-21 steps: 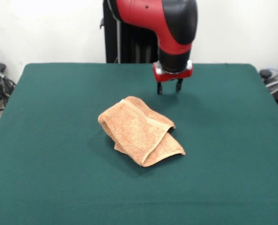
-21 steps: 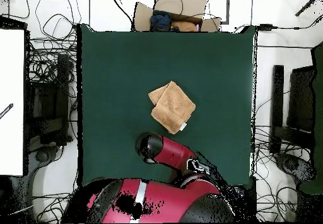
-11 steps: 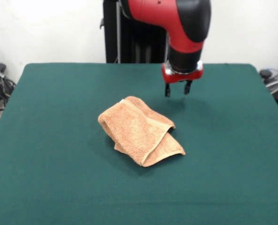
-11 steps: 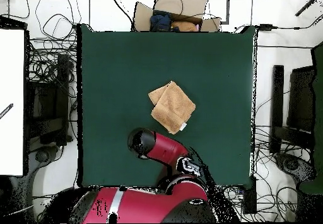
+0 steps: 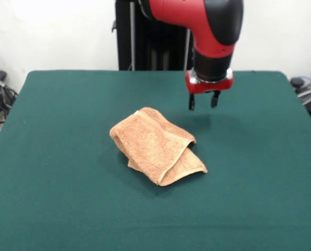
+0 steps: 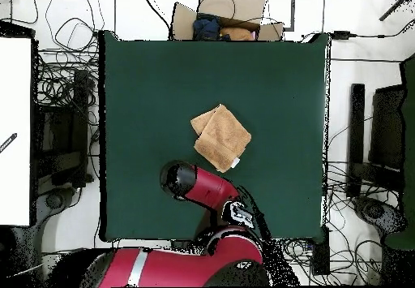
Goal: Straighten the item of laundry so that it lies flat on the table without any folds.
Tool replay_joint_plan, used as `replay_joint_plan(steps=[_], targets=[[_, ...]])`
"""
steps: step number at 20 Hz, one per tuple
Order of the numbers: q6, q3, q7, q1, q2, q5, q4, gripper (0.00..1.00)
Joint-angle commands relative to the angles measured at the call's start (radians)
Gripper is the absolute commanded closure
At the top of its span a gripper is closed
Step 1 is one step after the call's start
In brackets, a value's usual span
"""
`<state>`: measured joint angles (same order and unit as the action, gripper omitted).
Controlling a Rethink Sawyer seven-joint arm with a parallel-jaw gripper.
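Note:
A peach-orange towel (image 5: 156, 145) lies folded over on itself in the middle of the dark green table (image 5: 51, 130), with one layer overlapping another and a corner sticking out at the right. The overhead view shows the same towel (image 6: 221, 137) with a small white tag at its lower right corner. My gripper (image 5: 202, 102) hangs open above the table, beyond the towel and to its right, with nothing between its fingers. From overhead the arm's black and red end (image 6: 180, 180) covers the gripper.
A cardboard box with clothes (image 6: 223, 19) sits just past the table's top edge in the overhead view. Cables and equipment (image 6: 61, 98) lie around the table on both sides.
The gripper has moved to the right in the front view and slightly nearer the camera, staying open. The towel has not moved.

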<state>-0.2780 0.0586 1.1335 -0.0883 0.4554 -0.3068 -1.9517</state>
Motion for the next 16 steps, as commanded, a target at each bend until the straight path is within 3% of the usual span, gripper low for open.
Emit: replay_joint_plan(steps=[1, 11, 14, 16], targets=[[-0.068, -0.01, 0.282, -0.017, 0.037, -0.057, 0.041, 0.0], [-0.042, -0.012, 0.238, -0.068, 0.071, -0.014, -0.013, 0.0], [0.034, -0.045, 0.199, -0.136, 0.053, 0.023, -0.051, 0.0], [0.021, -0.047, 0.166, -0.17, 0.047, 0.042, -0.043, 0.0]])
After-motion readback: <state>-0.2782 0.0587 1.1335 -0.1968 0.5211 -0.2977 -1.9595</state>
